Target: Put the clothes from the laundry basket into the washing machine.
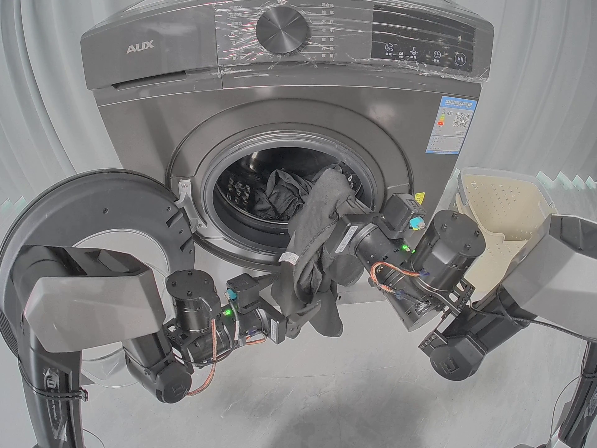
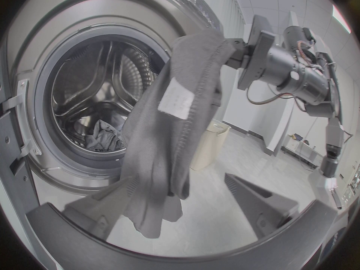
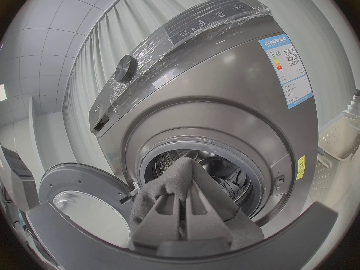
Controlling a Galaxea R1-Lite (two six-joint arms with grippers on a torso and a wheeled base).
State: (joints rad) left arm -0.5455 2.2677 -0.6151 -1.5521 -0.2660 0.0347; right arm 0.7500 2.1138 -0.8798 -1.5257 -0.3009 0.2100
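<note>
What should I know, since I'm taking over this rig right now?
Right gripper: shut on the grey garment at the drum opening, most hanging outside.
Left gripper: open, below, by its hanging end.
Done: door open; dark clothes already in the drum.
Left: push this garment in, release; check the laundry basket beside the machine, bottom hidden.

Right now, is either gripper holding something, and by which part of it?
The right gripper holds the grey garment by its upper end, jaws shut on a bunched fold; the rest hangs down. The left gripper is open, holding nothing.
</note>
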